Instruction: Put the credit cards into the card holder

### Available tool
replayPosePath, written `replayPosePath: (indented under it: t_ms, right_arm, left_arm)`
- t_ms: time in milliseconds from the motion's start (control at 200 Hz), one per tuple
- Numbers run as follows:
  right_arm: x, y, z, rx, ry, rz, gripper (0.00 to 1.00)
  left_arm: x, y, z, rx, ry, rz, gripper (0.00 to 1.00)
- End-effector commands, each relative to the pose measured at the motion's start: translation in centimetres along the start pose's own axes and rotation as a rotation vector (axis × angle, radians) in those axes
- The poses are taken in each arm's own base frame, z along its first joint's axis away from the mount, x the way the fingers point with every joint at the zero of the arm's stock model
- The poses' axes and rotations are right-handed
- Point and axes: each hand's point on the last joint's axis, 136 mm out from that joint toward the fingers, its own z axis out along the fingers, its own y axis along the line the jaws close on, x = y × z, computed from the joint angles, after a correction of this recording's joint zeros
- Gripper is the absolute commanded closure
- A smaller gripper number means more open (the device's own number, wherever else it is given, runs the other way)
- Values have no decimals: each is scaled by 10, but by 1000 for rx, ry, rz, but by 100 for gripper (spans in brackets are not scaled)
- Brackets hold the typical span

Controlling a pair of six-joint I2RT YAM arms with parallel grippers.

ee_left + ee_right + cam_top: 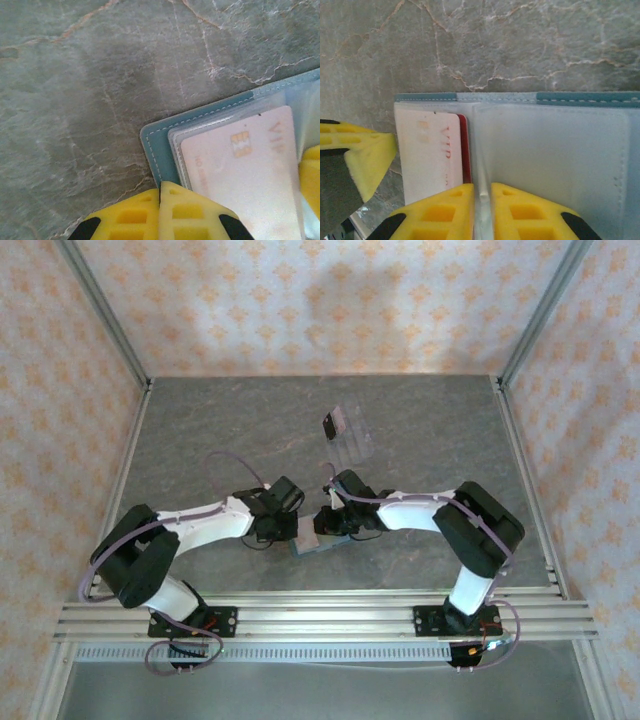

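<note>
The teal card holder lies open on the table between both arms, its clear inner sleeves facing up. A pale card with red lettering sits in the left sleeve, and a red card peeks out beneath it. The same pale card shows a gold chip. My left gripper is shut, its tips resting at the card holder's teal corner. My right gripper stands over the middle fold, its jaws slightly apart with an upright clear sleeve leaf between them.
A clear ridged plastic tray stands further back on the grey marbled table, with a dark card leaning at its left end. Patterned walls and metal posts enclose the table.
</note>
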Motion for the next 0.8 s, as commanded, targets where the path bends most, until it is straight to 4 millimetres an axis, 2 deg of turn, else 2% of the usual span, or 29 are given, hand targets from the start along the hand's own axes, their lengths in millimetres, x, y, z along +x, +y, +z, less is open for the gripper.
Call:
replayPosePath:
  t_ms: [0, 150, 295, 390, 500, 796]
  right_arm:
    - [-1, -9, -14, 96, -11, -29, 81]
    - [-13, -2, -37, 118, -38, -67, 81]
    - [-26, -9, -49, 185, -50, -108, 80]
    - [-30, -12, -47, 224, -38, -141, 75]
    - [-35, -20, -43, 275, -30, -163, 74]
    - [-33, -38, -28, 348, 7, -189, 70]
  left_arm:
    - [-7, -3, 1, 3, -21, 0, 100]
    - [-1, 5, 4, -17, -18, -3, 100]
    - [1, 8, 7, -20, -14, -6, 100]
    - [2, 8, 8, -21, -11, -9, 100]
    - [2, 8, 7, -18, -12, -10, 100]
    - [4, 10, 8, -19, -11, -15, 100]
